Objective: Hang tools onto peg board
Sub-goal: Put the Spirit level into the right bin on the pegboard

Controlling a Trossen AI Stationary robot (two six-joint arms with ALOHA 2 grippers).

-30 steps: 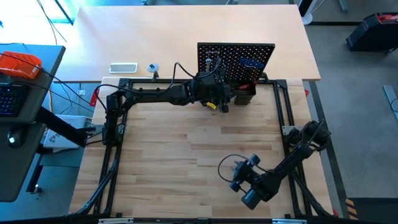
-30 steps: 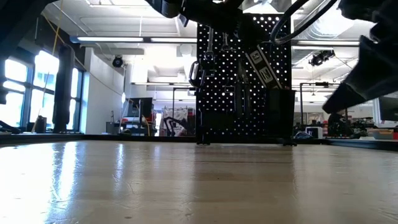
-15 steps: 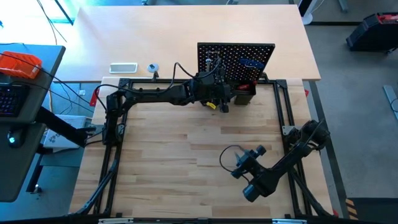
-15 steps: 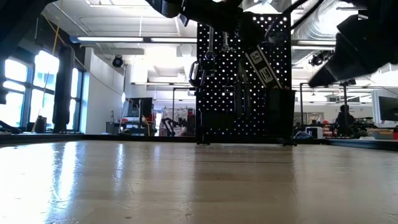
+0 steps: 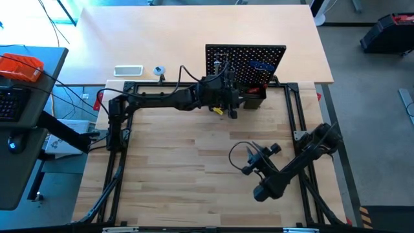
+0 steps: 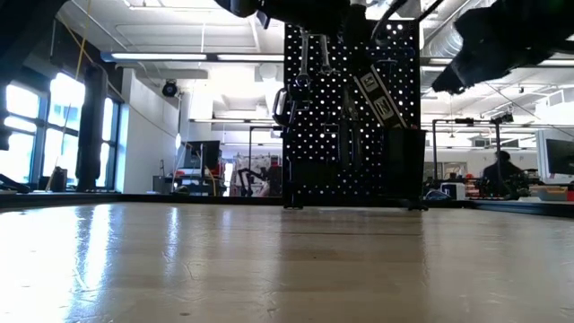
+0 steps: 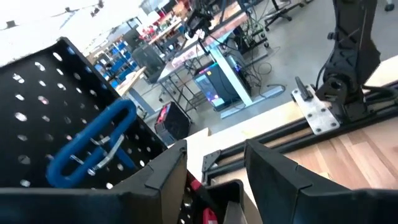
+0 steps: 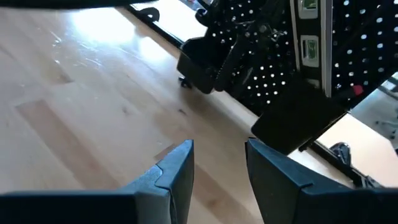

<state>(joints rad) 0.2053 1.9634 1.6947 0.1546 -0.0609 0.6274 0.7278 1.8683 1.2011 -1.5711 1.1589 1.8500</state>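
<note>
Lower part of the upright black perforated peg board (image 5: 246, 61): hidden by the left arm.
Hanging silver tools (image 6: 309, 63): silhouettes, kinds unreadable.

The wooden tabletop (image 5: 194, 149) lies bare across the centre and lower left of the high view, giving open passage there. At upper centre the left arm (image 5: 168, 98) stretches across in front of the peg board (image 5: 246, 61), blocking it. The right arm (image 5: 294, 165) slants across the lower right.
</note>
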